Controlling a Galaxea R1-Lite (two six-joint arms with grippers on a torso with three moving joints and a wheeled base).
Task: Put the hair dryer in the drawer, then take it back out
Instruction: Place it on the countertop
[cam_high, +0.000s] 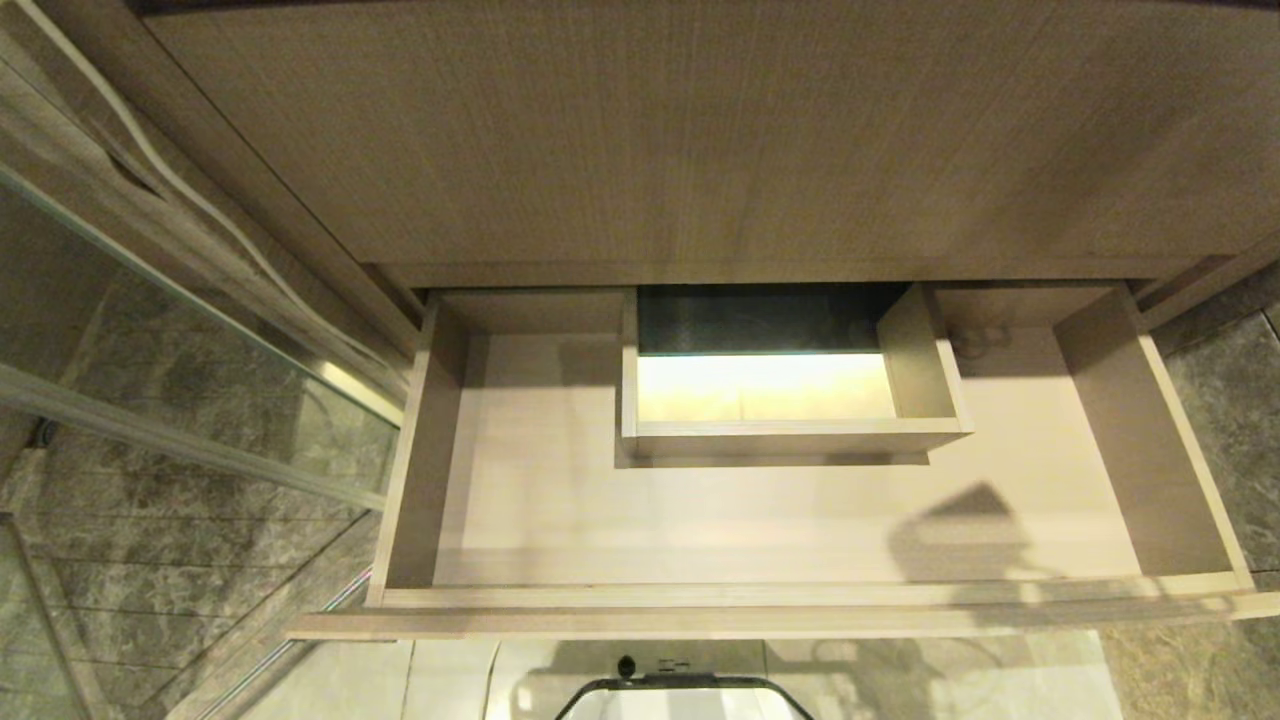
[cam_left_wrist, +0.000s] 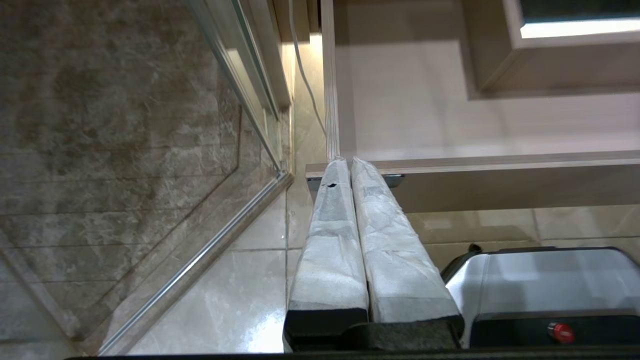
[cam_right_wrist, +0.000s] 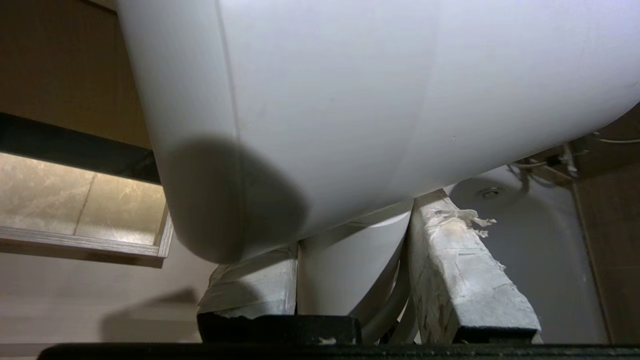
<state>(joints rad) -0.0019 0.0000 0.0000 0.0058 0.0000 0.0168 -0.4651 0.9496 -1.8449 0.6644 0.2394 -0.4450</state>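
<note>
Open drawer (cam_high: 800, 520); right gripper (cam_right_wrist: 350, 280) clamps the hair dryer (cam_right_wrist: 350, 100).

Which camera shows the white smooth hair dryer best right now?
The right wrist view: the white smooth hair dryer fills it, its handle clamped between the right gripper fingers. The head view shows only the open light wood-grain drawer, with no dryer in it. The left wrist view shows none of it either.

Warm, dim light fills the drawer (cam_high: 520, 500); its brightest patch glows inside the raised cutout box (cam_high: 765, 385). A soft-edged shadow lies on the drawer floor toward the right. The hair dryer (cam_right_wrist: 350, 90) looms close (blurred, with a dark oval shadow). Floor tiles (cam_left_wrist: 240, 300) show glare.
</note>
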